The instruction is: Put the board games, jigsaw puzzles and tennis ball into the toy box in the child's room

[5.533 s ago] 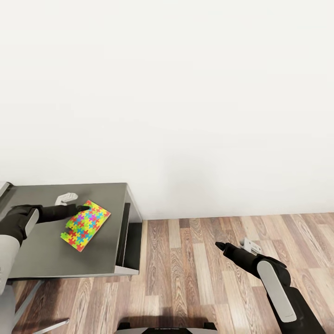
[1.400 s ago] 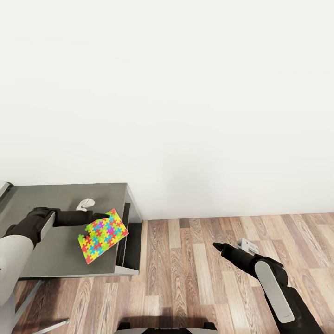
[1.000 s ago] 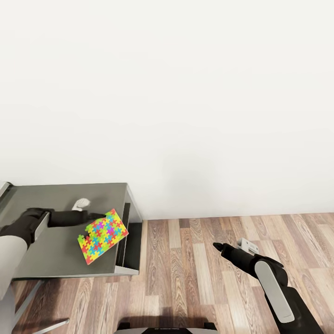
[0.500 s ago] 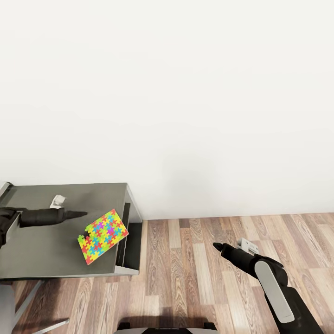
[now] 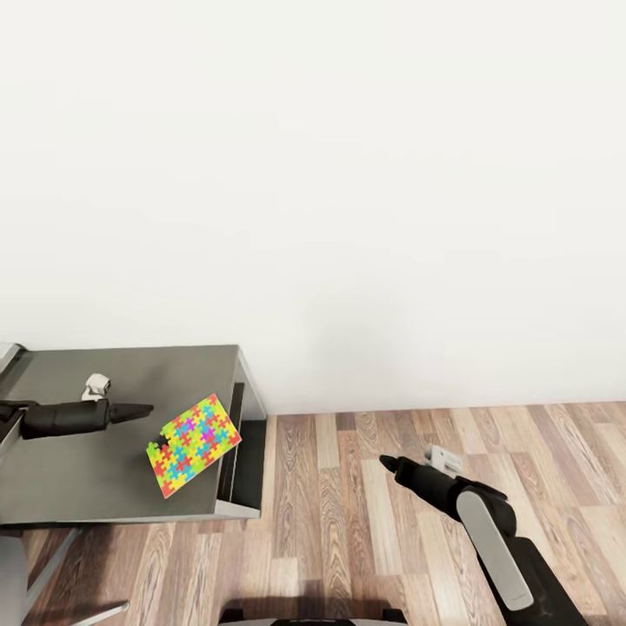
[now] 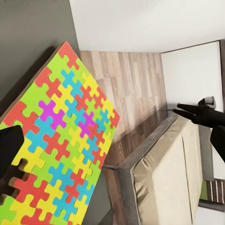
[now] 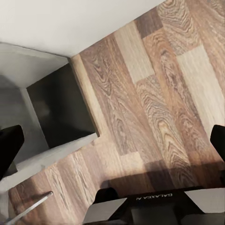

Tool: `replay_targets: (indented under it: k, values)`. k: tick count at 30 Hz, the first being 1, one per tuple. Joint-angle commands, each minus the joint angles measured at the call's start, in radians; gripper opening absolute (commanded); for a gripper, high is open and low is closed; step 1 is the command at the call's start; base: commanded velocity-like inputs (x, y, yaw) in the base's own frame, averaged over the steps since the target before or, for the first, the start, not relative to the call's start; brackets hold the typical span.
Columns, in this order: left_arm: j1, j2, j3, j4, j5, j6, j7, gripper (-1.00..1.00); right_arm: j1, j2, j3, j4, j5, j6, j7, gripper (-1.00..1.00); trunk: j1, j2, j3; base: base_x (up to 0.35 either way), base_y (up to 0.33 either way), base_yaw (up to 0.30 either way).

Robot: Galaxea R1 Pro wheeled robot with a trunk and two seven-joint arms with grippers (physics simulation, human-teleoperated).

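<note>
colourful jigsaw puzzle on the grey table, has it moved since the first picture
Yes. The colourful jigsaw puzzle has slid toward the grey table's right edge, nearer the floor side, and now lies with a corner at that edge. The left gripper is off it.

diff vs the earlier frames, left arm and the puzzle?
The left claw pushed the multicoloured jigsaw puzzle board toward the grey table's right edge, then drew back off it; they now sit apart. The right claw drifted slightly left over the wood floor. The table stayed put.
</note>
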Motion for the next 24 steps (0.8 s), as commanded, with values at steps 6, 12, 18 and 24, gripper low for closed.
replay_targets:
  k: [6, 12, 18, 24]
  values:
    - [0.0, -0.007, 0.006, -0.002, -0.005, 0.012, -0.005, 1.0, -0.029, 0.079, 0.044, 0.004, -0.015, -0.001, -0.01, 1.0, 0.001, -0.002, 0.008, 0.0, 0.0, 0.0]
    - [0.0, -0.008, 0.005, -0.002, -0.005, 0.012, -0.005, 1.0, -0.042, 0.101, 0.048, 0.007, -0.022, 0.008, -0.007, 1.0, 0.001, -0.002, 0.018, 0.0, 0.0, 0.0]
    - [0.0, -0.008, 0.004, -0.002, -0.005, 0.011, -0.005, 1.0, -0.044, 0.104, 0.048, 0.006, -0.026, 0.039, 0.019, 1.0, 0.001, -0.002, 0.028, 0.0, 0.0, 0.0]
    - [0.0, -0.007, 0.004, -0.002, -0.005, 0.011, -0.005, 1.0, -0.044, 0.112, 0.048, 0.006, -0.028, 0.062, 0.091, 1.0, 0.001, -0.002, 0.038, 0.0, 0.0, 0.0]
